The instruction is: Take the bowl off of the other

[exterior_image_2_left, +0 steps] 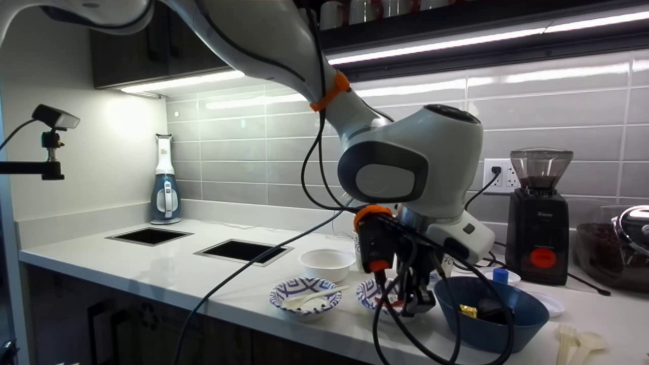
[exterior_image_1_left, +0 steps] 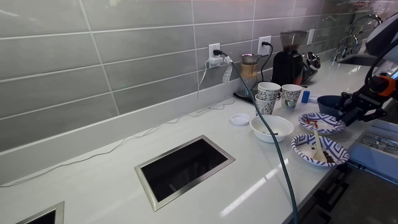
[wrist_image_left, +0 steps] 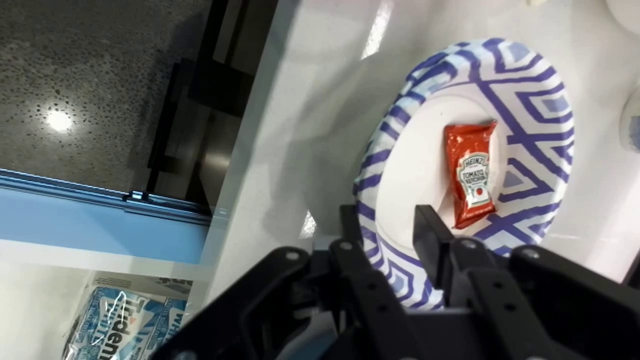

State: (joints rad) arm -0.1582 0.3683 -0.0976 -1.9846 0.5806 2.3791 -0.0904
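Wrist view: parted claw at patterned bowl

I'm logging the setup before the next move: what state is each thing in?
Gripper: open
Navy bowl: upright, things inside
Ketchup packet: lying flat, looks sealed
Blue-patterned bowl with ketchup: upright, beside the navy bowl
Pale spoon: tilted
Blue-patterned bowl with spoon: upright
Plain white bowl: upright
Stacked paper cups: upright
Coffee grinder: hopper lid on
Under-cabinet lights: lit
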